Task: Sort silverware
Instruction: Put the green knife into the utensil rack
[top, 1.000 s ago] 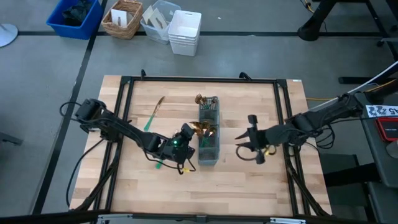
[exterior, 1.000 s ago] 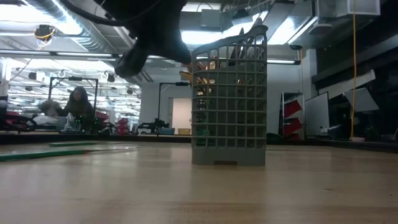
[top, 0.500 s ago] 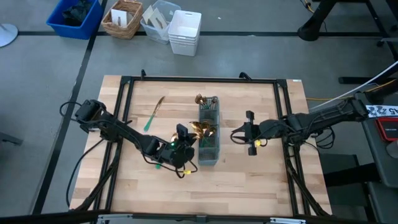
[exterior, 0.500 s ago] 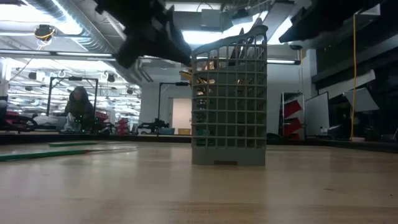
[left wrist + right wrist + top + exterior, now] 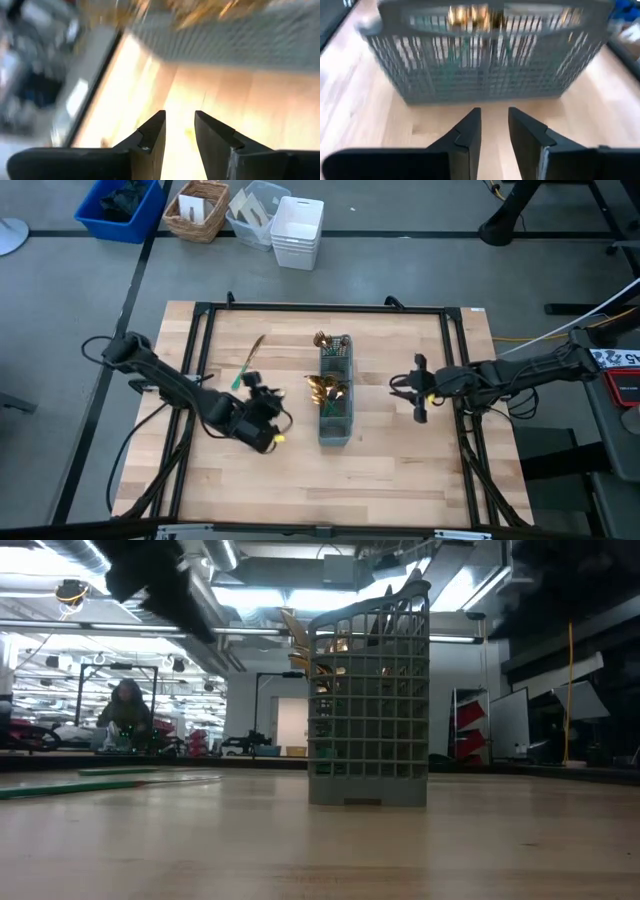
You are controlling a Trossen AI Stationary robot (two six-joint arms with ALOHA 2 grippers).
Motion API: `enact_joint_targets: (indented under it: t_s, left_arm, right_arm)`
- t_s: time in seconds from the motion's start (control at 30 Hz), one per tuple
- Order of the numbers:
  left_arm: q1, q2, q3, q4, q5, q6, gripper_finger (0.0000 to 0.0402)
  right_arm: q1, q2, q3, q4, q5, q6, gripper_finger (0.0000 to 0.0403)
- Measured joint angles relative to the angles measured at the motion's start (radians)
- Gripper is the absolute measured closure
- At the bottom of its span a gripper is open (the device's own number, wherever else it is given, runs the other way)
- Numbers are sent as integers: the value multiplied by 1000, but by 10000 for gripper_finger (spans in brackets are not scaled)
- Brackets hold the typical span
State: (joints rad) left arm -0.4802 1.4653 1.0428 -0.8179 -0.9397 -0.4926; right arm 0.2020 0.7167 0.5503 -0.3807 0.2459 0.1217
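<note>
Over the worktop's middle, just left of the caddy, your left gripper (image 5: 262, 398) hangs empty, fingers parted, right gripper (image 5: 418, 388) likewise. Most silverware (image 5: 327, 387) stands in the caddy (image 5: 336, 430); one knife (image 5: 247, 362) lies far-left. Approach carefully: a careless grab could skid it away.

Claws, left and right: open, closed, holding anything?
Left claw: open, empty, beside the grey caddy.
Right claw: open, empty, facing the caddy's long side.
</note>
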Motion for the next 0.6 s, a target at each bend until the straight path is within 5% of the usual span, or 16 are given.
enact_joint_targets:
  t_s: [0.13,0.27,0.43,0.6]
  left_arm:
    - [30,-38,0,-245,125,-284,306]
    - [67,-66,-30,-302,306,-452,306]
    - [91,-68,-106,-149,524,-537,306]
    - [97,-65,-194,64,576,-558,306]
  right_arm:
    - [0,-8,-100,85,-18,63,303]
    - [0,-1,-205,234,-56,131,303]
    - [1,-2,-301,388,-107,204,303]
    - [0,-1,-330,401,-108,259,303]
